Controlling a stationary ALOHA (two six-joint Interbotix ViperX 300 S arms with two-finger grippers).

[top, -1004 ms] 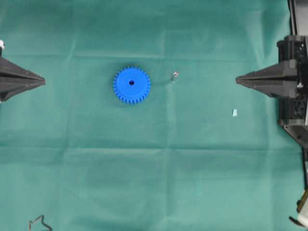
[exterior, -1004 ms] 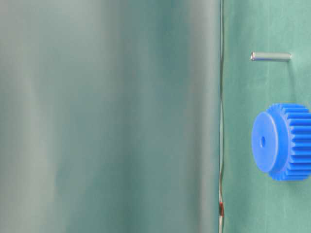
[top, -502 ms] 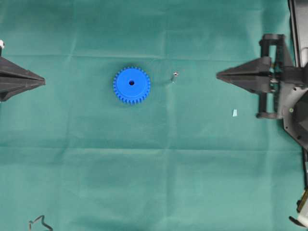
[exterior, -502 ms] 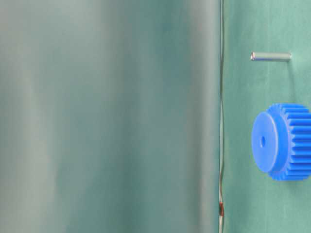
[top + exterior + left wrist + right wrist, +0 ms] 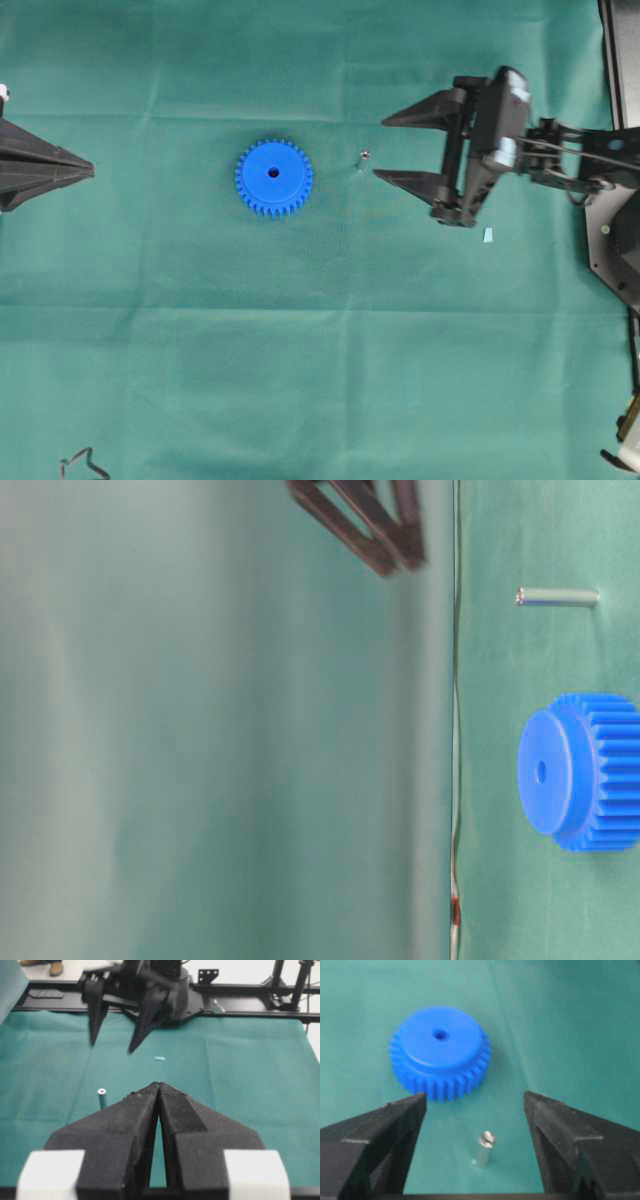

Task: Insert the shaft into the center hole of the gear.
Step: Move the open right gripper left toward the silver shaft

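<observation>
- We see our right gripper [image 5: 380, 146] spread wide, hovering just right of the shaft, holding nothing.
- Our left gripper [image 5: 90, 170] sits pressed together at the left edge.
- The gear [image 5: 273, 177] lies flat mid-cloth.
- The shaft [image 5: 364, 156] stands upright beside it, apart.

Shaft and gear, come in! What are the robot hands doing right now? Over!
Right hand open, near the shaft, not touching. Left hand shut, parked far from the gear. Shaft upright, apart from gear, hole empty. Nothing in between.
</observation>
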